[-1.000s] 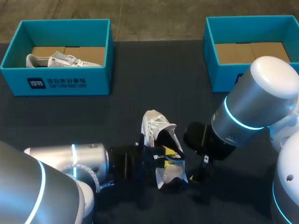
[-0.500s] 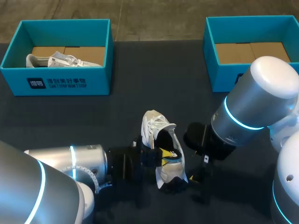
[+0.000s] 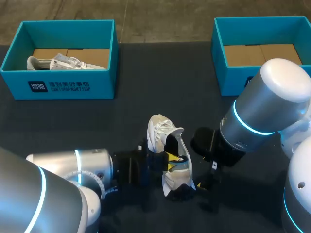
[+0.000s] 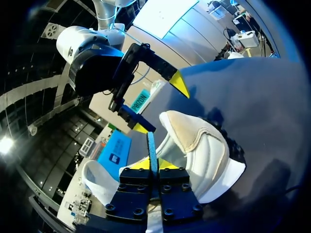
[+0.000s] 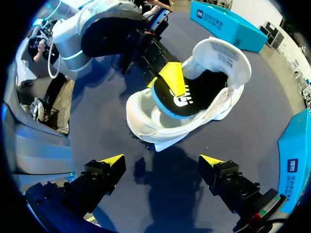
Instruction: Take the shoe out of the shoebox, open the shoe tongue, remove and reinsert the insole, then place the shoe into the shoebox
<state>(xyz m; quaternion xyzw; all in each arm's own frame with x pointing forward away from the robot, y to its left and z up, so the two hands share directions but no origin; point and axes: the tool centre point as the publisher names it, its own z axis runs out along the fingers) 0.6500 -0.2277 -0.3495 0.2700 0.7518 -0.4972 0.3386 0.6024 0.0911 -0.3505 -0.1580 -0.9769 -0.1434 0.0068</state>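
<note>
Nudged rightward, the left gripper [image 4: 152, 162] is clenched on the insole [image 5: 187, 97]; with the right gripper [image 5: 162, 160] spread, the shoe [image 3: 163, 132] could be toppled.

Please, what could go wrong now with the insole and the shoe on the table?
1. The left end effector pinches only the raised heel end of the insole; it might slip out or buckle.
2. The right end effector is open and apart from the shoe, so nothing else steadies the shoe; it may slide or tip when the insole is moved.
</note>
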